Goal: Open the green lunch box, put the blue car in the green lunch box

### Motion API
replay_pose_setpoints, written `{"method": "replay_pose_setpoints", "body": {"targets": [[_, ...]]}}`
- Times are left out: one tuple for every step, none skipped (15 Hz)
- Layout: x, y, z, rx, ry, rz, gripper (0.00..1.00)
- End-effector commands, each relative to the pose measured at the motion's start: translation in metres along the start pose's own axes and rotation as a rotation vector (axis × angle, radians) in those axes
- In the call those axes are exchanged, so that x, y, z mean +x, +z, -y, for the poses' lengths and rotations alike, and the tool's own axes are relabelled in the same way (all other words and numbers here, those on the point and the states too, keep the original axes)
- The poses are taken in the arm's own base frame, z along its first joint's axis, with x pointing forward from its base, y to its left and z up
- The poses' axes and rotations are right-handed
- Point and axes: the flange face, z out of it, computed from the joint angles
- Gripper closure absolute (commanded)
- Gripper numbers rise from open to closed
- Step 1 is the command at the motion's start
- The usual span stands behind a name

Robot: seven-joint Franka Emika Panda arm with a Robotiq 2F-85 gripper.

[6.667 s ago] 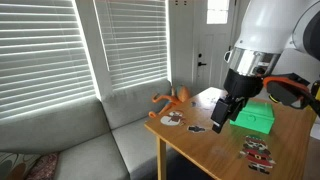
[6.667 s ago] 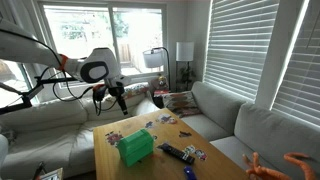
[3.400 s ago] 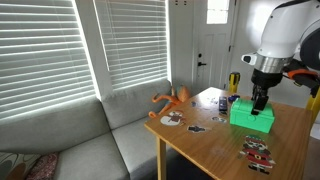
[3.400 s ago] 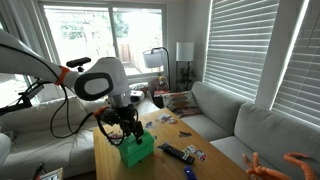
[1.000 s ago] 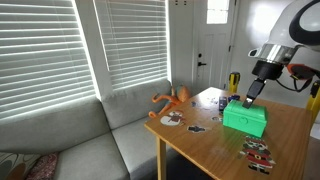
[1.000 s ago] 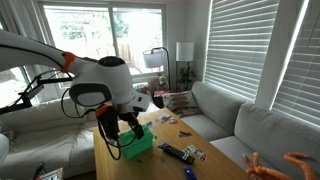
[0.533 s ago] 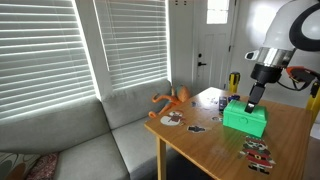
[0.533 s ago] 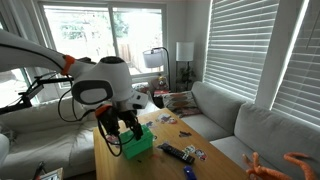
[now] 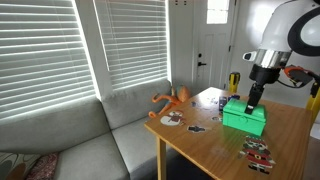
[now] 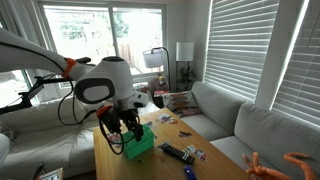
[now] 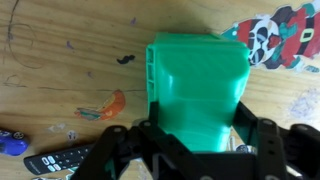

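I see a wooden desk (image 9: 200, 150) next to a grey sofa (image 9: 85, 140), with slatted blinds (image 9: 50, 50) behind. The green lunch box (image 11: 198, 85) sits on the desk, lid down. My arm reaches down over it. The end effector (image 11: 197, 128) straddles one end of the box, and I cannot tell whether it squeezes.

Green lunch box (image 9: 245, 119): bright green rect plastic box, lid down & looks shut, sits flat & upright on wooden table (image 9: 200, 150). In an exterior view the box (image 10: 138, 146) is towards the table's far end, long side angled to the table edge. Wrist view shows it from above: smooth lid w/ rounded corners, ridged strip along the left side, fills mid-frame. Blue car: small blue-purple toy car at wrist view's lower-left edge, well apart from box, wheels showing
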Motion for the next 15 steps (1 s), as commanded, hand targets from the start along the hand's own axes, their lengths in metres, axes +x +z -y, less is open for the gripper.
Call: {"method": "replay_pose_setpoints", "body": {"targets": [[0.0, -0.008, -0.004, -0.016, 0.006, 0.016, 0.56], [-0.002, -0.009, -0.005, -0.014, 0.01, 0.012, 0.56], [-0.004, -0.009, -0.007, -0.002, 0.013, 0.009, 0.56], [-0.005, -0.009, -0.009, 0.014, 0.017, 0.006, 0.56], [-0.007, -0.009, -0.011, 0.028, 0.026, 0.003, 0.56], [-0.008, -0.009, -0.014, 0.041, 0.034, -0.003, 0.56], [-0.009, -0.01, -0.017, 0.061, 0.047, -0.013, 0.56], [-0.01, -0.011, -0.02, 0.076, 0.062, -0.025, 0.56], [-0.012, -0.013, -0.023, 0.107, 0.078, -0.041, 0.56], [-0.013, -0.014, -0.026, 0.135, 0.093, -0.055, 0.56], [-0.015, -0.015, -0.03, 0.166, 0.112, -0.073, 0.56], [-0.017, -0.017, -0.033, 0.202, 0.13, -0.091, 0.56], [-0.018, -0.019, -0.037, 0.233, 0.147, -0.108, 0.56], [-0.019, -0.02, -0.04, 0.271, 0.163, -0.126, 0.56], [-0.02, -0.02, -0.043, 0.307, 0.179, -0.14, 0.56]]}}
